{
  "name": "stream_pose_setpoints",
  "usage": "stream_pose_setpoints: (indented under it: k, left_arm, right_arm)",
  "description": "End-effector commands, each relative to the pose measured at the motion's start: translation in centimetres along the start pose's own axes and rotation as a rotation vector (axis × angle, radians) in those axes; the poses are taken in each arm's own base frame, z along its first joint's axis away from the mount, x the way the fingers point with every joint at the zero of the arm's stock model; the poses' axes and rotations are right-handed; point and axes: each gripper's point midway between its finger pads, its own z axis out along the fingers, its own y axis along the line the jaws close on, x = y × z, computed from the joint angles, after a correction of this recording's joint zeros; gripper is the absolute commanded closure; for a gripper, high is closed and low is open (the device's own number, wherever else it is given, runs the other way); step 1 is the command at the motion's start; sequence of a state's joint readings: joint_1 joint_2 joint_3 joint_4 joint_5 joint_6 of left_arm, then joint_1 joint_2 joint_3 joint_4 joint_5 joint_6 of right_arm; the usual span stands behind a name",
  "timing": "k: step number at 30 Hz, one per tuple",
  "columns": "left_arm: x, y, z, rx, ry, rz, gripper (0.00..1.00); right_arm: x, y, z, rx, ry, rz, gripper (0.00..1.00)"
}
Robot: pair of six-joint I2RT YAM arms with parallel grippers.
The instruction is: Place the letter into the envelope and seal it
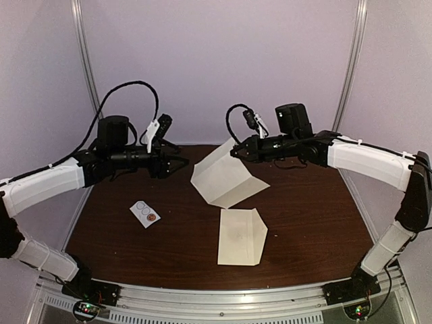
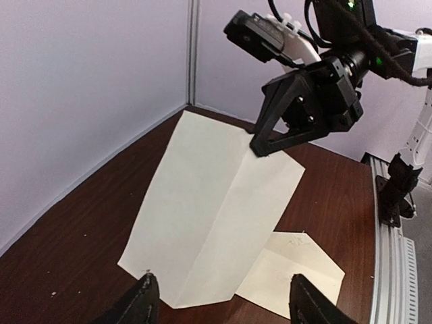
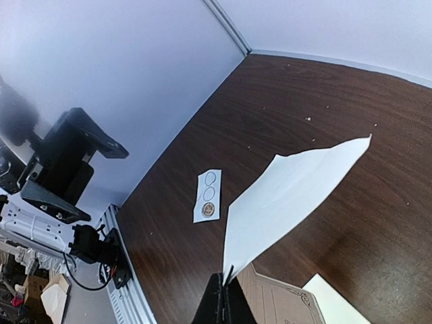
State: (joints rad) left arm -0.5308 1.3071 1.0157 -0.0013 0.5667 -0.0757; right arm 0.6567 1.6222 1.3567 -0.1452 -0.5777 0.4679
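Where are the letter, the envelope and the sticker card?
letter (image 1: 219, 177): top view, middle of its left panel.
envelope (image 1: 239, 237): top view, centre of its body.
sticker card (image 1: 145, 214): top view, centre of the card.

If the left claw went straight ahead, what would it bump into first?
Probably the creased white sheet that the right gripper holds up by its top edge. It lies straight ahead of the open left gripper, though how far is unclear.

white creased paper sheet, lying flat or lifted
Lifted: the right gripper pinches the white creased paper sheet by its far corner, jaws shut; its near edge hangs in the air above the dark brown table.
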Motion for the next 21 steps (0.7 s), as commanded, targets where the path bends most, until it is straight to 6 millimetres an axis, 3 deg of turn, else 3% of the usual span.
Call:
stream_pose_setpoints:
  k: [1, 6, 11, 21]
  left_arm:
    - [2.3, -4.2, 2.4, 0.108, 0.09, 0.129, 0.32]
    - [4.4, -6.4, 4.2, 0.156, 0.162, 0.148, 0.31]
    - [5.3, -8.1, 4.9, 0.206, 0.184, 0.164, 0.31]
    - [6.7, -7.6, 5.8, 0.154, 0.238, 0.173, 0.35]
  right_arm:
    - [3.5, 2.6, -1.6, -0.034, 0.145, -0.082, 1.0]
    - [5.3, 5.9, -1.7, -0.145, 0.193, -0.109, 1.0]
    - [5.8, 6.5, -1.3, -0.154, 0.207, -0.119, 1.0]
    - [6.5, 8.2, -1.2, -0.221, 0.239, -0.145, 1.0]
